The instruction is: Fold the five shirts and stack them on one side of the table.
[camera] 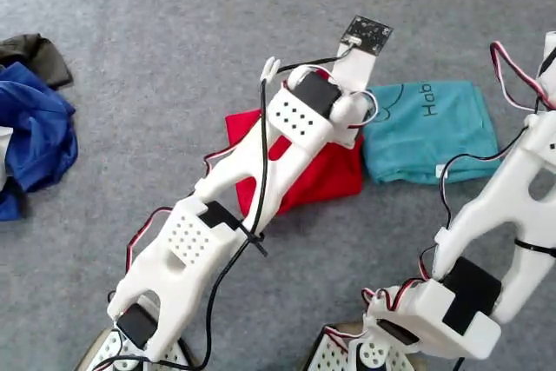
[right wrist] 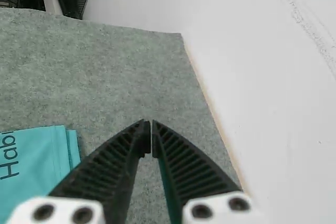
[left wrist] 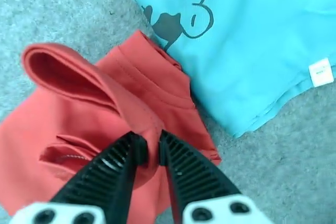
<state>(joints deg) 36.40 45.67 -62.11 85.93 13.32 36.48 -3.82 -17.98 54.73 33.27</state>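
The left tool (left wrist: 148,142) is clamped on a raised fold of the red shirt (left wrist: 94,129). Its jaws are nearly together, with only a thin ridge of cloth between them. The red shirt lies half-folded and rumpled near the middle of the table (camera: 174,67). Its edge touches the teal shirt (camera: 430,132), which lies flat and folded at the red one's 3 o'clock. The right tool (right wrist: 147,128) hangs with its jaws together on nothing, over bare table past the teal shirt. At the table's 9 o'clock edge, a blue shirt (camera: 35,141) and a dark shirt (camera: 35,54) lie bunched and unfolded.

The pinch looks shallow, so the cloth could slip out partway through a lift and leave a lopsided crease. Nothing pins the rest of the shirt, so a pull may drag the whole garment instead of turning the flap. Because the two shirts touch, a pull toward 3 o'clock could catch the teal one and undo its fold.
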